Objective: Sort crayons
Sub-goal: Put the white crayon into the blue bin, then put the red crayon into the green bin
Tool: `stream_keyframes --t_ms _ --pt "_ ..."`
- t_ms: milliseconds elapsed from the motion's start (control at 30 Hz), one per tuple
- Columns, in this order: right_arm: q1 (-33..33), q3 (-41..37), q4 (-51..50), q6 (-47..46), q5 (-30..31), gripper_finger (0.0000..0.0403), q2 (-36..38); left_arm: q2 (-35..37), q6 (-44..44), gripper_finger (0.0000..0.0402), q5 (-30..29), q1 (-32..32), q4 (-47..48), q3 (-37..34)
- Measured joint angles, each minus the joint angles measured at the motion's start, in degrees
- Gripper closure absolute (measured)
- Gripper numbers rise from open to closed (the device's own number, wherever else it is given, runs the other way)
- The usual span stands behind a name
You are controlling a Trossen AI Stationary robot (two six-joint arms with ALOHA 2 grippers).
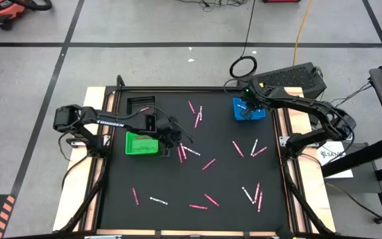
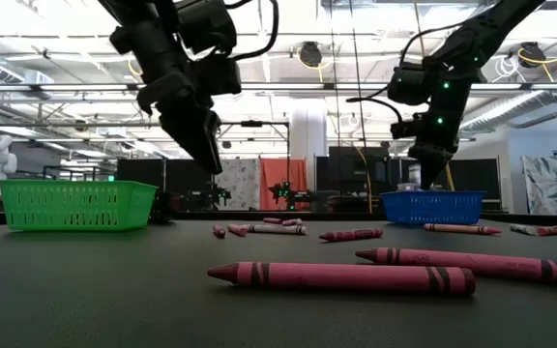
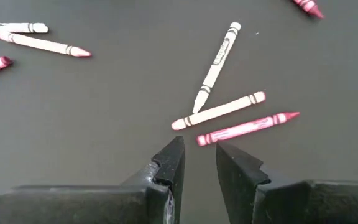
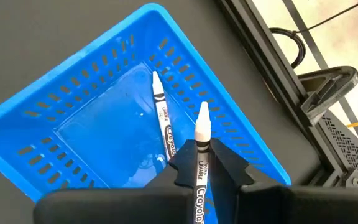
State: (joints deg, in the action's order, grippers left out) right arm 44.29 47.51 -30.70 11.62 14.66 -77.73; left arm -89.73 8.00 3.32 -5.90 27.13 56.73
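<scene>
Pink and white crayons lie scattered flat on the black mat (image 1: 197,179). My left gripper (image 3: 199,155) is open and empty, raised above the mat just right of the green tray (image 1: 142,143). Below it lie a magenta crayon (image 3: 247,126), a pale crayon (image 3: 218,111) and a white crayon (image 3: 216,65). My right gripper (image 4: 199,163) is shut on a white crayon (image 4: 201,134) above the blue tray (image 4: 73,106) at the far right. Another white crayon (image 4: 162,112) lies on the blue tray's floor. My right gripper pinches the white crayon's wrapped barrel (image 4: 199,163) between its two fingers. The crayon lies along the fingers, and its pointed tip (image 4: 202,115) sticks out past their free ends. The fingers come from above, pointing down. The crayon is lifted clear over the blue tray.
More crayons lie at the far middle (image 1: 195,113), mid right (image 1: 247,149) and along the near side (image 1: 204,201). A black tray lies behind the green tray. The table's frame rails (image 1: 280,133) run along both sides.
</scene>
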Motion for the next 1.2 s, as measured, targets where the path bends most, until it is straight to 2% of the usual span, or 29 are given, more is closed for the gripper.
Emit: stream_keyframes --t_ms 200,367,533,833,1200 --pt "0.0 0.0 -1.7 -0.5 -0.2 0.0369 0.0 0.0 0.3 0.031 0.3 1.6 1.6 0.0" --pt "0.0 0.0 -2.8 -2.0 -2.9 0.0365 0.0 -0.2 2.6 0.031 0.3 2.7 1.8 0.0" --pt "0.0 0.0 -2.8 -3.3 -2.7 0.0365 0.0 -1.9 9.1 0.031 0.3 3.0 1.6 0.0" --pt "-0.1 0.0 -2.7 -5.1 -2.6 0.0364 0.0 -6.4 27.2 0.031 -0.4 3.2 -1.0 0.0" --pt "-0.1 0.0 -1.3 -6.5 -2.5 0.0364 0.0 -7.0 41.5 0.031 -0.5 5.2 -4.6 0.0"
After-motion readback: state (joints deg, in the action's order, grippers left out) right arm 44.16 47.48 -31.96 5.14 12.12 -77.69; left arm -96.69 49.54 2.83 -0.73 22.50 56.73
